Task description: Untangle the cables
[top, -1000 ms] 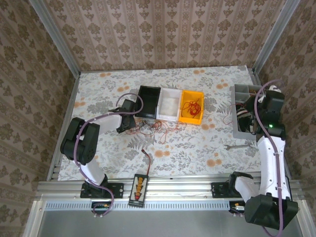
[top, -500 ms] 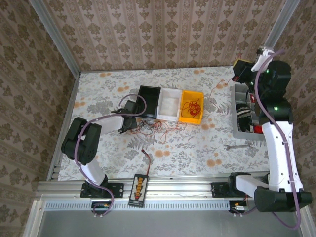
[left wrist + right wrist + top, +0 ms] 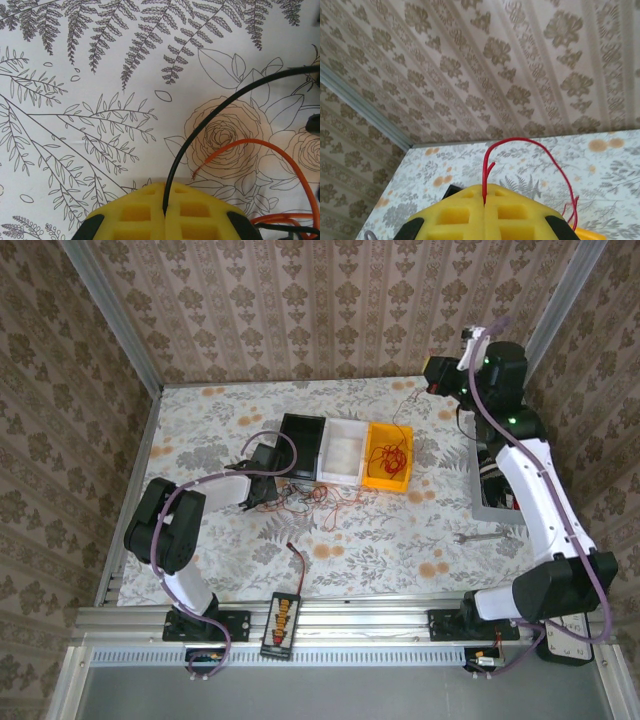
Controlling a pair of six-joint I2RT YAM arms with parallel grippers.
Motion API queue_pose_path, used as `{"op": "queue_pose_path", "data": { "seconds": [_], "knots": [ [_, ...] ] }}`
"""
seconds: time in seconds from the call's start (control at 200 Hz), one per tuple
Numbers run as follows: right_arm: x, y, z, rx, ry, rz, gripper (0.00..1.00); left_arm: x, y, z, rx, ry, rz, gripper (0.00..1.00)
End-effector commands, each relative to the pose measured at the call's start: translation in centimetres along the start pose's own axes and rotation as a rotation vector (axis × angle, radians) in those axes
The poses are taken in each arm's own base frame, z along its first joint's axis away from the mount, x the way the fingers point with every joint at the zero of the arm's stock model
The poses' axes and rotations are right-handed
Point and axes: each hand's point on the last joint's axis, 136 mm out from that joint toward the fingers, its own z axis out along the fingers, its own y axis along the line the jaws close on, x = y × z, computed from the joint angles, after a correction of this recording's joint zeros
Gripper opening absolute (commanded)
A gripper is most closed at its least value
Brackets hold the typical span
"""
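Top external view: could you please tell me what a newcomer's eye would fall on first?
The right arm stands raised high at far right, its fingers shut on a red wire trailing down toward the yellow bin. Next, the left fingers, low over the tangle before the black bin, are shut on a dark cable.

Red and dark cables [image 3: 300, 498] lie tangled flat; 1 red strand [image 3: 520, 139] arcs upward, seemingly from the yellow bin [image 3: 384, 486].

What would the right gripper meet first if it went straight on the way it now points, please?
Probably nothing close: the right gripper, shut on a red cable, points out over the table; the wallpapered wall looks first in line, though depth is unclear.
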Motion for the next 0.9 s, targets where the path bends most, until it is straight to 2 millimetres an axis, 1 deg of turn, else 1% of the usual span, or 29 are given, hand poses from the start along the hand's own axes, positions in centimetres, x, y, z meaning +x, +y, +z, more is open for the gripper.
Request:
{"op": "queue_pose_path", "data": {
  "seconds": [0.0, 0.15, 0.235, 0.385, 0.505, 0.66, 0.82, 0.895],
  "knots": [
    [-0.9, 0.6, 1.0, -0.010, -0.026, -0.004, 0.03, 2.2, -2.2, 1.2, 0.089, 0.068, 0.036, 0.00],
    [1.4, -1.4, 2.5, 0.056, 0.026, 0.015, 0.03, 2.2, -2.2, 1.2, 0.090, 0.067, 0.035, 0.00],
    [3.3, -2.6, 3.2, 0.090, 0.068, 0.045, 0.03, 2.3, -2.2, 1.2, 0.091, 0.069, 0.035, 0.00],
    [7.7, -4.4, 4.2, 0.148, 0.161, 0.075, 0.04, 2.3, -2.3, 1.3, 0.096, 0.069, 0.038, 0.00],
    [11.3, -5.8, 4.8, 0.221, 0.232, 0.063, 0.04, 2.4, -2.3, 1.3, 0.096, 0.072, 0.038, 0.00],
    [15.6, -6.6, 5.9, 0.269, 0.326, 0.058, 0.05, 2.4, -2.2, 1.2, 0.098, 0.068, 0.036, 0.00],
    [20.1, -7.5, 7.6, 0.296, 0.443, 0.062, 0.05, 2.4, -2.5, 1.1, 0.109, 0.066, 0.045, 0.00],
    [21.8, -7.7, 8.4, 0.295, 0.490, 0.067, 0.06, 2.5, -2.5, 1.0, 0.111, 0.066, 0.052, 0.00]
  ]
}}
